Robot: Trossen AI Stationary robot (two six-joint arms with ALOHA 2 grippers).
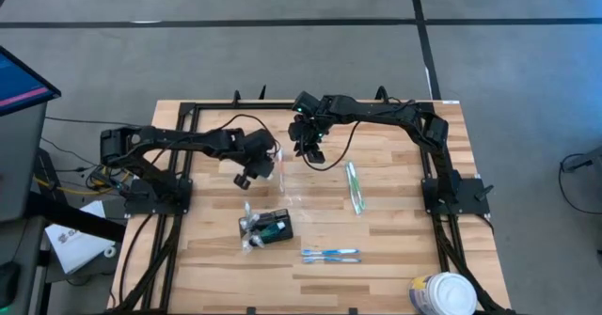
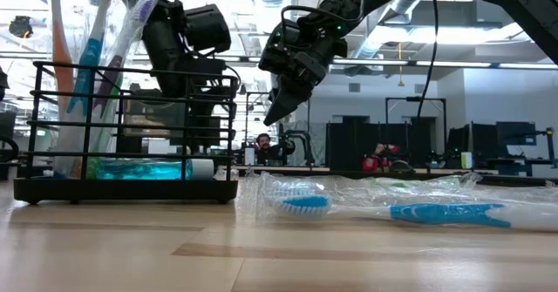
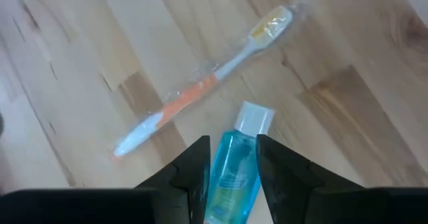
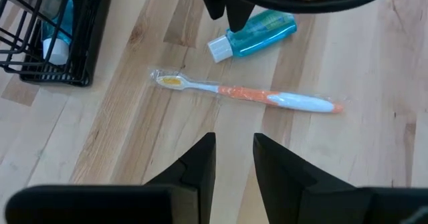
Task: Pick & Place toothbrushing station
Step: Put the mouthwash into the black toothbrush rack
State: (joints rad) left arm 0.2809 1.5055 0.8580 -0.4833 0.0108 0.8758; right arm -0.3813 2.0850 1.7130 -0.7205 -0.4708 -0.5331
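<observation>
My left gripper [image 1: 246, 176] is part open above a small blue bottle with a white cap [image 3: 235, 162]; the right wrist view shows the same bottle [image 4: 261, 29] under its dark fingers. Beside the bottle, a wrapped orange-and-white toothbrush [image 4: 247, 94] lies flat on the wood. The toothbrushing station [image 1: 268, 226], a black wire holder [image 2: 131, 126], stands on its base nearer the front edge, with brushes upright in it and another blue bottle lying in it. My right gripper [image 4: 234, 144] hovers open above the orange toothbrush, holding nothing. My left gripper has its two fingers above the bottle's body, close behind the cap. The fingers slant down from above and do not yet touch the bottle. The cap end [image 3: 254, 118] sticks out past the fingertips; I cannot tell whether it touches the table.
A green wrapped toothbrush [image 1: 355, 185] lies right of centre, and a blue wrapped one [image 1: 329, 255] lies near the front edge. A white round tub [image 1: 442, 294] stands at the front right corner. Black frame rails [image 1: 179, 193] run along both sides.
</observation>
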